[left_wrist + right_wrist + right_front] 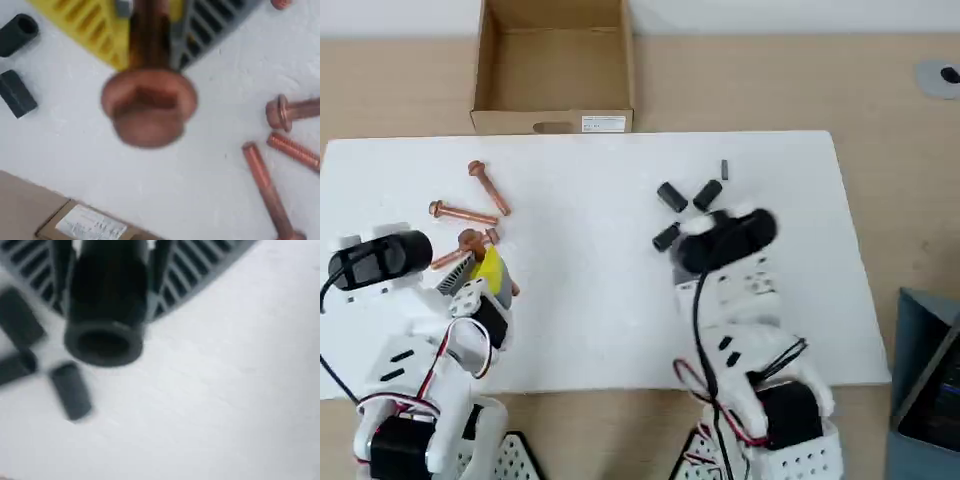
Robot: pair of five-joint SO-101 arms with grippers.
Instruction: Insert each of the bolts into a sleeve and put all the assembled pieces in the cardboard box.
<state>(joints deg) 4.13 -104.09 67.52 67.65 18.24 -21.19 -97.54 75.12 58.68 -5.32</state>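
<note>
Left gripper (pixel 150 35) clamps a copper metal bolt (pixel 149 107) by its shank, right gripper (pixel 107 265) a black tubular sleeve (pixel 105 320); both probably rigid, slippery

Coppery metal bolts (pixel 149 107); matt black sleeves (pixel 104 315); cardboard box (pixel 553 68).

Probably a robotics lab or workshop, wooden table (pixel 390 90), white work mat (pixel 590 300)

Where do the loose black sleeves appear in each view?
High view: loose sleeves right of middle, towards the cardboard box.
Left wrist view: loose sleeves beside the held bolt.
Right wrist view: loose sleeves beside the held sleeve.
Shared landmark: white sheet.
</note>
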